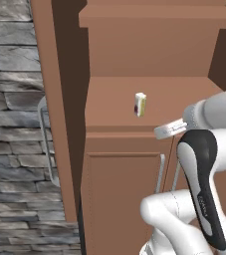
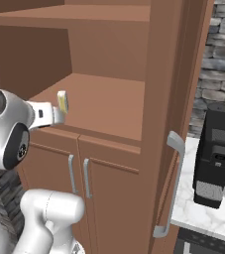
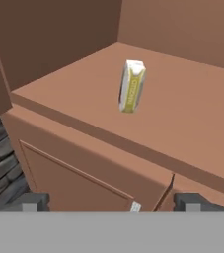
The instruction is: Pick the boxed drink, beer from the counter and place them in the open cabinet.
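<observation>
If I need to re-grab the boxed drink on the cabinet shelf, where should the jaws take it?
Grip the boxed drink across its narrow mid-body, coming in level from the cabinet's open front. It stands upright and alone near the shelf's front edge, with its flat side faces free.

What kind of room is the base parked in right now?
Most likely a kitchen: a tall wooden open cabinet with the boxed drink on its shelf, a marbled counter carrying a black coffee machine, and a stone wall.

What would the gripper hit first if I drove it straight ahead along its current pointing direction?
Most likely the boxed drink, standing upright on the open cabinet shelf near the middle of the hand view. Depth is unclear; if the line runs lower, the shelf's front edge comes first.
</observation>
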